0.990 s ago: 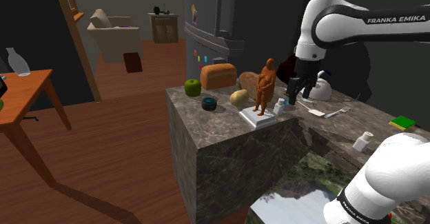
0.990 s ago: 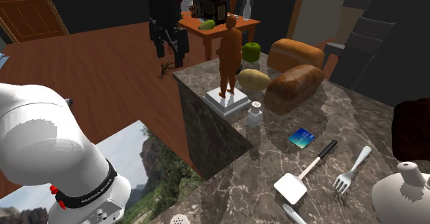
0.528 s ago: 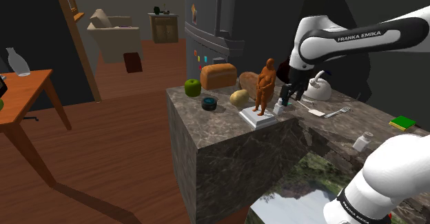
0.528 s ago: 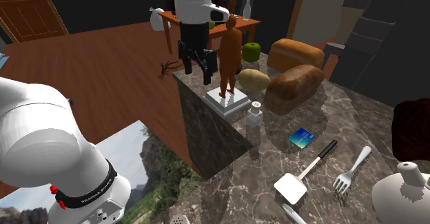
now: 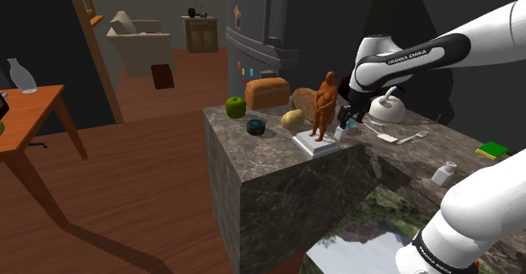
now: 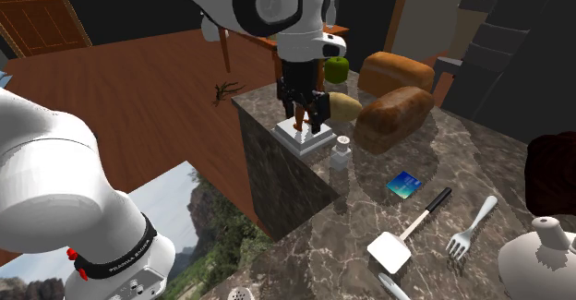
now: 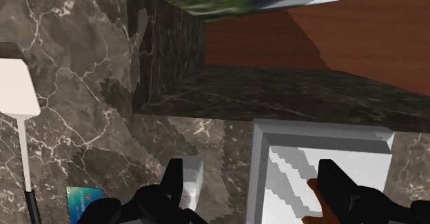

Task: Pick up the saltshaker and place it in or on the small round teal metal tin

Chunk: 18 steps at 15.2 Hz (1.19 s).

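Open black two-finger gripper (image 6: 306,118), fingers apart and empty, hovered low by the brown figurine (image 5: 323,104), near the white saltshaker (image 6: 342,149) beside its base; the small round teal tin (image 5: 256,126) stood toward the shoulder view's left

In the shoulder view the brown figurine (image 5: 323,104) stands at 9 o'clock of the saltshaker (image 5: 340,133), between it and the teal tin (image 5: 256,126). A potato (image 5: 292,119) sits at 3 o'clock of the tin and a green apple (image 5: 235,106) at 10; the marble counter (image 5: 253,156) at 6 o'clock lies bare.
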### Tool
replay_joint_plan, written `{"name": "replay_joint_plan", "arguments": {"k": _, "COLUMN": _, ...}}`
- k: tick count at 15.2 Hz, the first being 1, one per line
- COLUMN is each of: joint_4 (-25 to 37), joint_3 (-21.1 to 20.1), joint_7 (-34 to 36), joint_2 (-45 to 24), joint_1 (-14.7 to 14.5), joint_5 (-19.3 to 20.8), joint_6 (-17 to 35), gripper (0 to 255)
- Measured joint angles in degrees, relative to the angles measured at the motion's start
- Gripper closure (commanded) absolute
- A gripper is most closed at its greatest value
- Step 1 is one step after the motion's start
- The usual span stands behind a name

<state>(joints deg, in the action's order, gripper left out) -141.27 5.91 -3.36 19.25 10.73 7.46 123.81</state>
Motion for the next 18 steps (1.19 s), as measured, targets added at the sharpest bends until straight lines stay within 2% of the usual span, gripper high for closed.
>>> {"name": "replay_joint_plan", "arguments": {"k": 3, "joint_4": 1.89, "joint_3": 1.69, "joint_7": -0.95, "joint_2": -5.95, "joint_1": 1.29, "joint_5": 0.88, "joint_6": 5.77, "gripper": 0}}
{"name": "replay_joint_plan", "arguments": {"k": 7, "joint_4": 5.41, "joint_3": 3.30, "joint_7": -1.93, "joint_2": -12.14, "joint_1": 2.51, "joint_5": 1.19, "joint_6": 10.56, "gripper": 0}}
{"name": "replay_joint_plan", "arguments": {"k": 14, "joint_4": 4.60, "joint_3": 3.97, "joint_7": -2.35, "joint_2": -17.05, "joint_1": 2.98, "joint_5": 1.07, "joint_6": 16.65, "gripper": 0}}
{"name": "replay_joint_plan", "arguments": {"k": 18, "joint_4": 4.41, "joint_3": 4.00, "joint_7": -2.33, "joint_2": -17.81, "joint_1": 3.00, "joint_5": 1.04, "joint_6": 17.62, "gripper": 0}}
